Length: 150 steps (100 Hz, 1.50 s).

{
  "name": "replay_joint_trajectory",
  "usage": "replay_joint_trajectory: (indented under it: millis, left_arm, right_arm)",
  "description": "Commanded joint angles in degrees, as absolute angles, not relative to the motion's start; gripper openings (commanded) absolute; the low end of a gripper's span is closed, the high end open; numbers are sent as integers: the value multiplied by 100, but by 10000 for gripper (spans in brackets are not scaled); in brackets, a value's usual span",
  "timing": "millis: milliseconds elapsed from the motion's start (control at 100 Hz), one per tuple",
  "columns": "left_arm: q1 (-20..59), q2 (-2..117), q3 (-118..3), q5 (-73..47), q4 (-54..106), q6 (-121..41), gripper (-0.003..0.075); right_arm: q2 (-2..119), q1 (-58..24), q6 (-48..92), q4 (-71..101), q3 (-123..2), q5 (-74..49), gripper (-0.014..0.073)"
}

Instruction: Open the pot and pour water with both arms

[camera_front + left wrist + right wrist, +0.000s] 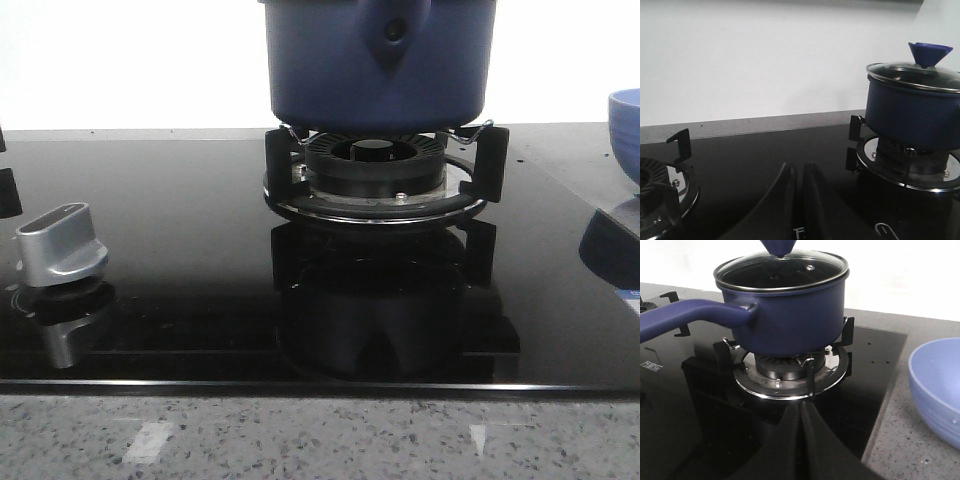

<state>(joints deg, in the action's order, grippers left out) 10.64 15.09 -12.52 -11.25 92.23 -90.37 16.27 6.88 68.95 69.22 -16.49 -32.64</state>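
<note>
The pot (378, 62) sat on the burner (375, 170) of the black cooktop (180, 260), its glass lid (781, 271) on and its long handle (690, 315) sticking out sideways. Both the left tool (801, 200) and right tool (801, 440) were pressed together, holding nothing, well apart from it. A light-blue bowl (937, 387) stood on the counter (890, 440) beside the cooktop.

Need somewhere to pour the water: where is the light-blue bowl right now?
The light-blue bowl stands on the grey counter at the far right of the front view, just off the black cooktop's right edge, to the right of the pot.

Left pincer (801, 200), right pincer (801, 440): black, tapered; faint white mark, perhaps lettering.
</note>
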Motion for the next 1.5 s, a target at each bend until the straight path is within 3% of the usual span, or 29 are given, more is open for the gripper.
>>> replay_joint_trajectory:
  millis: [0, 260, 360, 510, 580, 1010, 1490]
  left_arm:
    - [1105, 1559, -1409, -1154, 9369, -9030, -20]
    - [1105, 1559, -1434, -1138, 8948, -8638, -20]
    - [1084, 1559, -1461, -638, 7237, -6324, -20]
    - [1084, 1559, -1302, -71, 2344, -1381, -20]
    - [1084, 1464, -1131, 50, 1277, -422, -20]
    - [409, -204, 127, -126, 750, 173, -20]
    - [421, -185, 191, -209, 670, 176, -20]
  right_arm:
    - [1670, 685, 6972, 7145, -1790, -3129, -46]
    - [1670, 685, 6972, 7145, -1790, -3129, -46]
    - [1670, 685, 6972, 7145, -1790, -3129, -46]
    - [1670, 685, 6972, 7145, -1790, -3129, -46]
    - [1670, 685, 6972, 7145, -1790, -3129, -46]
    - [1670, 685, 6972, 7145, -1790, -3129, -46]
    - [1670, 685, 6972, 7149, -1790, -3127, -46]
